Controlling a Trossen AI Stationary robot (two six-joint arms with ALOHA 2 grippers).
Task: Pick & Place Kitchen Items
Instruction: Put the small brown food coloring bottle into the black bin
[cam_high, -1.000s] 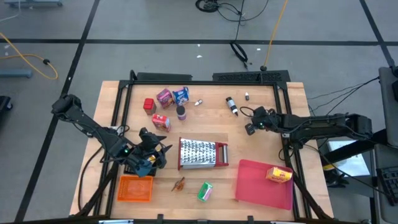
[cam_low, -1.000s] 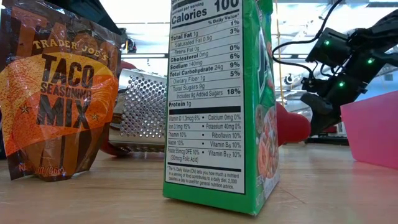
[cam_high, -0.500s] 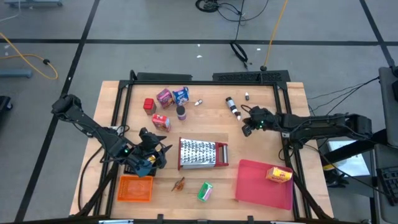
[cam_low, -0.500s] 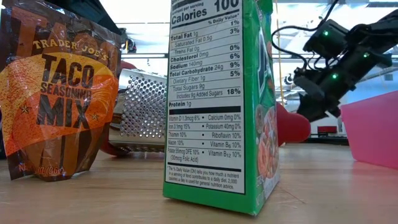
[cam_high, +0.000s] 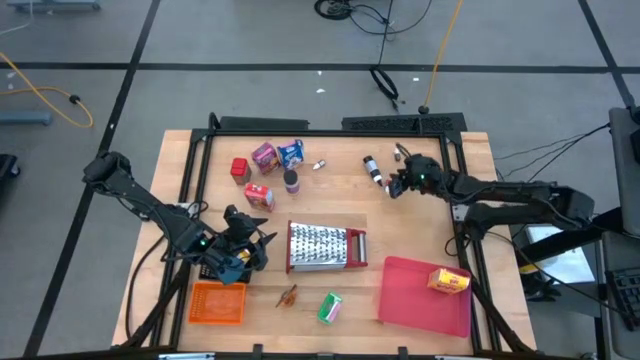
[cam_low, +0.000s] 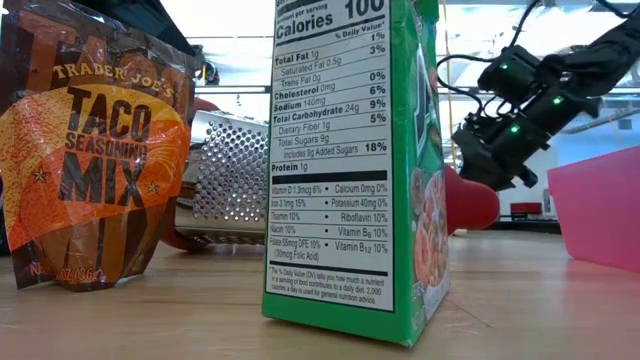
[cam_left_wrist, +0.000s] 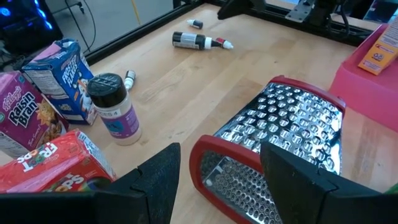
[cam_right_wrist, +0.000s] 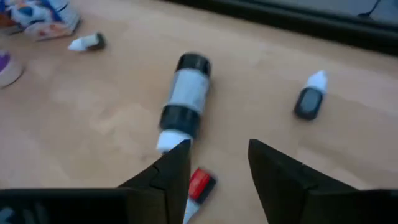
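Observation:
My right gripper is open and hovers low over the table at the far right. Its two fingers stand over a tiny red-and-white tube just off the capped end of a small dark bottle with a white label, which lies on its side. A tiny dark bottle lies on its side beside it. My left gripper is open and empty at the table's left, facing the steel grater. The dark-lidded jar stands upright among red, pink-purple and blue boxes.
The red tray at the near right holds a yellow box. An orange basket, a green box and a small brown item sit near the front edge. The grater lies mid-table. Another tiny bottle lies at the far side.
My right gripper has moved toward the table's far edge and a little left, toward the small dark bottle. My left arm has kept still.

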